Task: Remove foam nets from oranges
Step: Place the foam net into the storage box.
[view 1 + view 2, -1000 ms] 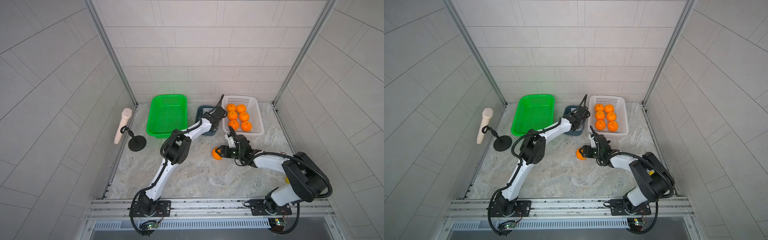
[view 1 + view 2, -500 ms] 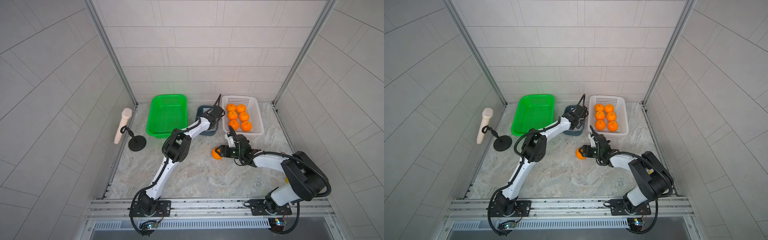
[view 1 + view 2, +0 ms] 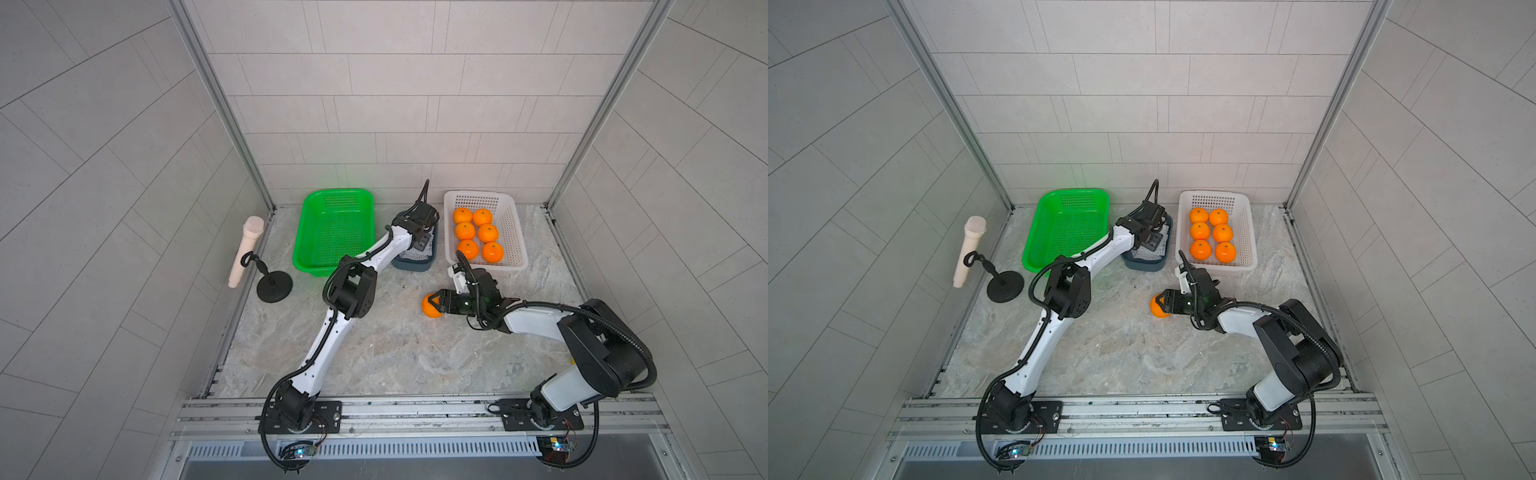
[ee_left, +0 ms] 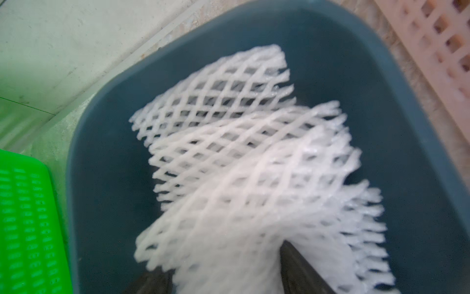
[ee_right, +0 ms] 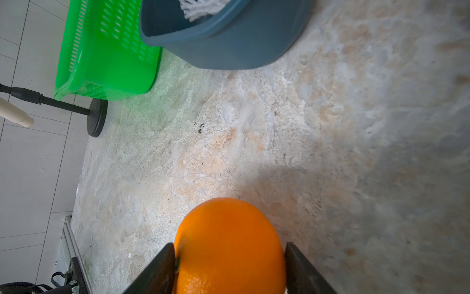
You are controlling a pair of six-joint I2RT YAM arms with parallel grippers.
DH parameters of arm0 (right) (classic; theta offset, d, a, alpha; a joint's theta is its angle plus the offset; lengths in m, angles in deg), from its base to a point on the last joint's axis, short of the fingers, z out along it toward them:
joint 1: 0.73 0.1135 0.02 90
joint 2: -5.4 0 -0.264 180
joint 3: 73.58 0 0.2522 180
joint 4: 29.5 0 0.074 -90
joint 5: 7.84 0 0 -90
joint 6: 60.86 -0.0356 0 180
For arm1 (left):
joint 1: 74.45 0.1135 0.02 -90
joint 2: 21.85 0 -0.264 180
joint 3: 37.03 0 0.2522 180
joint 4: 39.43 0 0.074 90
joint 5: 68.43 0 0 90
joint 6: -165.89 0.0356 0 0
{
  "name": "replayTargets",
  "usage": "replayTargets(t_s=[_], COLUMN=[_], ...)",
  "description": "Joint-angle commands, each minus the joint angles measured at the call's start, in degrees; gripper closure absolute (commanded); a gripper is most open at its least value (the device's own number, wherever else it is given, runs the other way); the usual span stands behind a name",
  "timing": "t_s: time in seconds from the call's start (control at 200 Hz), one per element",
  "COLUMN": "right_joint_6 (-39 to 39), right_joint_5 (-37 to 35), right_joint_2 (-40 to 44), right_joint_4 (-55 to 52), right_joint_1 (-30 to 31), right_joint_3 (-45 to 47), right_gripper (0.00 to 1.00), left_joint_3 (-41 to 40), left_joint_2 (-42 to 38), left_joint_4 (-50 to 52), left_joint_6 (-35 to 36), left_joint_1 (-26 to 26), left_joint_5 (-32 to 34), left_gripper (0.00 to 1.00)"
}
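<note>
My left gripper (image 3: 424,244) (image 3: 1154,243) hangs over the blue-grey tub (image 3: 413,264) (image 4: 356,63). Its jaws stand wide apart in the left wrist view (image 4: 225,259), with limp white foam nets (image 4: 241,152) lying blurred between and beyond them inside the tub. My right gripper (image 3: 433,301) (image 5: 230,247) is shut on a bare orange (image 3: 429,311) (image 3: 1157,311) (image 5: 229,229) low over the marble table, mid-right. Several more bare oranges (image 3: 478,235) (image 3: 1212,235) lie in the white perforated basket (image 3: 514,232) at the back right.
A green basket (image 3: 332,232) (image 5: 101,51) stands at the back, left of the tub. A beige microphone (image 3: 246,253) leans on a black stand (image 3: 274,289) by the left wall. Tiled walls close in three sides.
The left gripper has shifted slightly over the tub. The right arm holds the orange in the same place.
</note>
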Motion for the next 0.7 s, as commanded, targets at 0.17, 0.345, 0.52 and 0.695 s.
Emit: replayTargets(t_s=[0.17, 0.345, 0.52, 0.695], right_joint_6=[-0.70, -0.80, -0.86, -0.99], right_joint_5=[-1.00, -0.91, -0.73, -0.73], right_joint_2=[-1.82, -2.13, -2.42, -2.79], right_joint_4=[-2.64, -2.48, -2.22, -2.13], right_joint_1=[-0.05, -0.06, -0.03, -0.03], right_joint_3=[0.25, 0.19, 0.01, 0.02], right_gripper=[0.32, 0.32, 0.32, 0.32], left_joint_3=[3.13, 3.75, 6.16, 8.39], left_joint_2=[5.86, 6.35, 7.81, 9.12], left_joint_4=[8.43, 9.47, 11.70, 13.55], left_joint_6=[-2.88, -3.47, -3.27, -3.56], left_joint_1=[1.94, 2.39, 2.52, 2.93], left_joint_5=[-0.96, -0.50, -0.38, -0.71], left_gripper=[0.33, 0.33, 0.33, 0.34])
